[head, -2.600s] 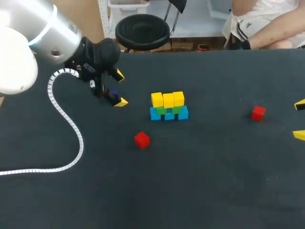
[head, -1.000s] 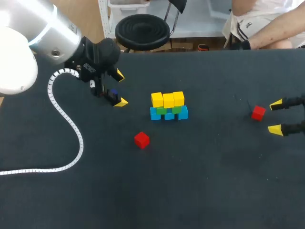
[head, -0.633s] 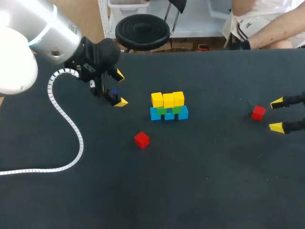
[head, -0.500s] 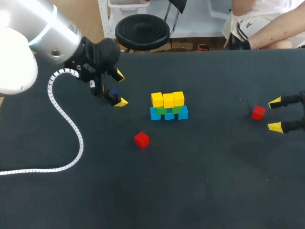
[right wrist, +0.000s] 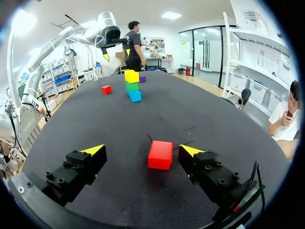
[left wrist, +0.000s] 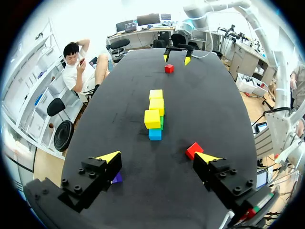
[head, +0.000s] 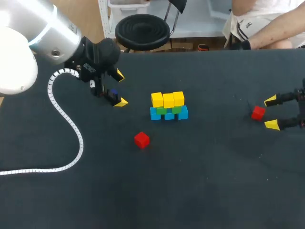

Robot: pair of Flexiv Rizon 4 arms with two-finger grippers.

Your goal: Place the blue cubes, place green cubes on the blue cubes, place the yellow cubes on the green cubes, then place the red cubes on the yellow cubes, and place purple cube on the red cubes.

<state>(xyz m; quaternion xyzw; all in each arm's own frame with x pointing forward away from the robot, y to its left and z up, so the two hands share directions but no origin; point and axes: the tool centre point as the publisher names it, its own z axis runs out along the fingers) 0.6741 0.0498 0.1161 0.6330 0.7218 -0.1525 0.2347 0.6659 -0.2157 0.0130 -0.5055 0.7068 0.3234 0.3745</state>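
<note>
Two loose reds on the table: left red cube (head: pixel 141 140) sits below centre-left, right red cube (head: pixel 258 113) at far right, just ahead of the right gripper (head: pixel 271 112), fingers spread, not touching. Dead centre stands the stack (head: pixel 168 107) of blue, green and yellow. Upper left, the left gripper (head: pixel 119 88) gapes wide, purple cube (left wrist: pixel 116 178) beside one finger.
</note>
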